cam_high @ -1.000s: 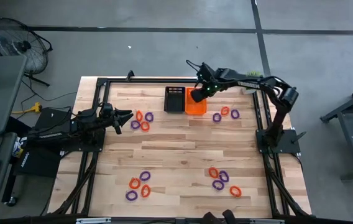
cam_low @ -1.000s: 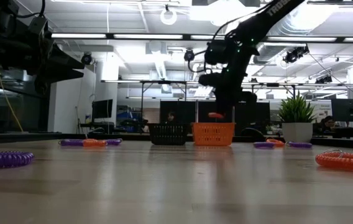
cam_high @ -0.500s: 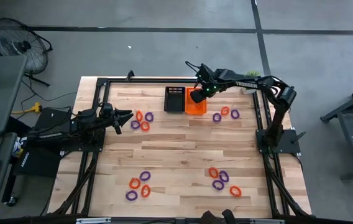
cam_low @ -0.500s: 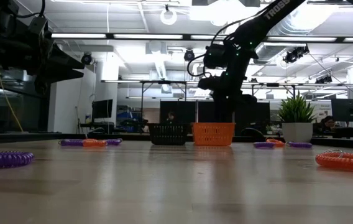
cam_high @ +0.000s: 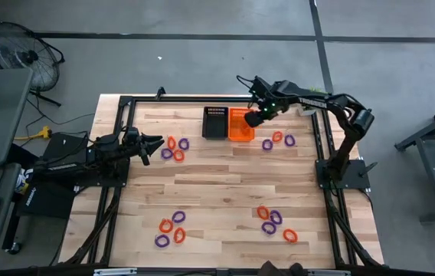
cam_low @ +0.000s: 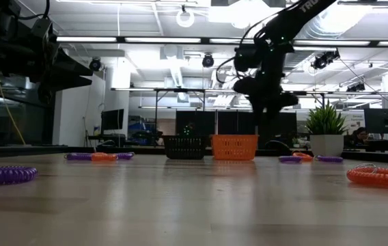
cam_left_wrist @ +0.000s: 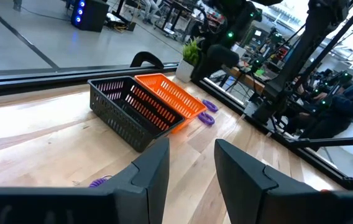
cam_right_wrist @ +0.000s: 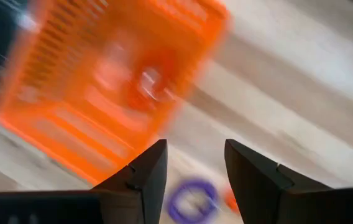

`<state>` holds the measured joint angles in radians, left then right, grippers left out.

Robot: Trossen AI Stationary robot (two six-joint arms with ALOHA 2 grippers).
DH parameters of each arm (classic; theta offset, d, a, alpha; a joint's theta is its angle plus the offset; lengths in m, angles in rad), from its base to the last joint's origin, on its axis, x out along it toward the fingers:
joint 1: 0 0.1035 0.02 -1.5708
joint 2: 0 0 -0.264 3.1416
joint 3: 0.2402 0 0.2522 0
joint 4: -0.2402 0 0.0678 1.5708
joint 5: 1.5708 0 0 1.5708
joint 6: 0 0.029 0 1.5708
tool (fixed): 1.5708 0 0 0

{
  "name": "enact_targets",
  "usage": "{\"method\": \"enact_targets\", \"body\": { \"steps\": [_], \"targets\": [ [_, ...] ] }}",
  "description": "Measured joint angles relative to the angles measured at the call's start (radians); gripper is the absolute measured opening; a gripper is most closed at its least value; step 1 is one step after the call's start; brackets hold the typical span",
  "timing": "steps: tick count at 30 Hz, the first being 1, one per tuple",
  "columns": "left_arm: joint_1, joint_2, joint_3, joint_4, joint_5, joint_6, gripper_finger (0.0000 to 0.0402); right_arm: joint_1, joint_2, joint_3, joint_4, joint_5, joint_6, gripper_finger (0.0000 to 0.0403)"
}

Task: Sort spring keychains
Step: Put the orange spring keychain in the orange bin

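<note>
Right gripper (cam_high: 254, 117) hangs above the far right edge of the orange basket (cam_high: 240, 125), fingers (cam_right_wrist: 145, 174) spread apart with nothing between them; in the low view it (cam_low: 268, 113) sits well clear of the basket's rim. Largest of all is the wooden table (cam_high: 225, 184), framed by dark rails, with both arms reaching in from its sides. Next come the two slotted baskets at the far middle of the table, the black basket (cam_high: 214, 122) touching the orange one on its left side; the left wrist view shows them side by side, black (cam_left_wrist: 133, 112) in front of orange (cam_left_wrist: 170, 96). Inside the orange basket, the right wrist view shows a blurred orange shape (cam_right_wrist: 145, 87), too smeared to name. Left gripper (cam_high: 158, 142) waits raised at the table's left side, its fingers (cam_left_wrist: 151, 174) parted and empty, pointing toward a nearby cluster. Smallest are the spring keychains, orange and purple coils lying flat in four groups: one (cam_high: 174, 149) just beside the left gripper, one (cam_high: 277, 139) right of the orange basket, one (cam_high: 170, 228) at the near left, and one (cam_high: 273, 222) at the near right. A purple coil (cam_right_wrist: 192, 199) shows just past the right gripper's fingers.
</note>
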<state>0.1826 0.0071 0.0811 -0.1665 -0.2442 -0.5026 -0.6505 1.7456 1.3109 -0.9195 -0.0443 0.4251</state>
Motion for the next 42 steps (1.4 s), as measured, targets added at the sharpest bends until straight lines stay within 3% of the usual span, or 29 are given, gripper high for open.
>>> {"method": "enact_targets", "body": {
  "steps": [5,15,27,42],
  "targets": [
    [0.0,0.0,0.0,0.0,0.0,0.0,0.0126,0.006,-0.001,-0.013,-0.129,0.077,0.01,0.0156],
    [0.0,0.0,0.0,0.0,0.0,0.0,0.0126,0.012,-0.001,-0.148,-0.121,0.049,0.086,0.0156],
    [0.0,0.0,0.0,0.0,0.0,0.0,0.0126,0.012,-0.001,-0.276,0.043,0.06,0.328,0.0156],
    [0.0,0.0,0.0,0.0,0.0,0.0,0.0126,-0.026,-0.003,-0.353,0.234,0.034,0.394,0.0156]
  ]
}}
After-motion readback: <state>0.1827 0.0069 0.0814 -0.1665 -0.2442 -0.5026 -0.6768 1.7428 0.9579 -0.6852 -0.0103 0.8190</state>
